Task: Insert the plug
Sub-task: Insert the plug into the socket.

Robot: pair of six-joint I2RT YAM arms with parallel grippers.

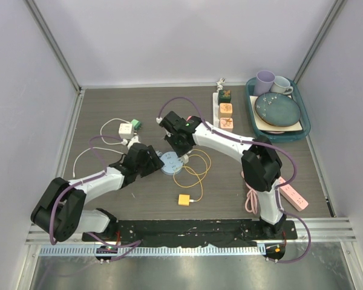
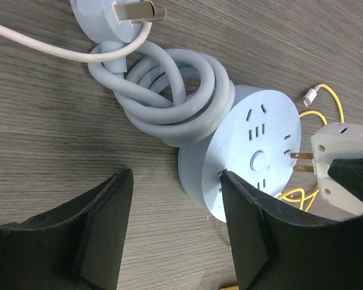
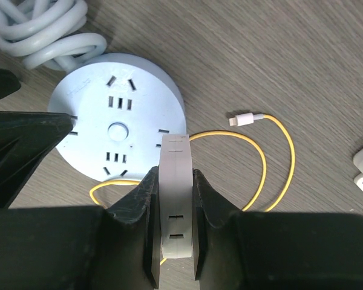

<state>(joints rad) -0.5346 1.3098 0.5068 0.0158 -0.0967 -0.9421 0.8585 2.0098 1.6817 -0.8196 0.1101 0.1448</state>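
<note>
— Plug [image 2: 342,154] status?
— Clamped in right tool [image 3: 174,180], prongs near round socket [image 3: 118,130], centre of top view. Left tool [image 2: 176,211] wide open, empty, by it.
— Step?
— Aligning. Next: match prongs to slots, push straight in.

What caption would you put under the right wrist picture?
Right pincer holds the white plug by the round blue socket, a yellow cable beside them.
</note>
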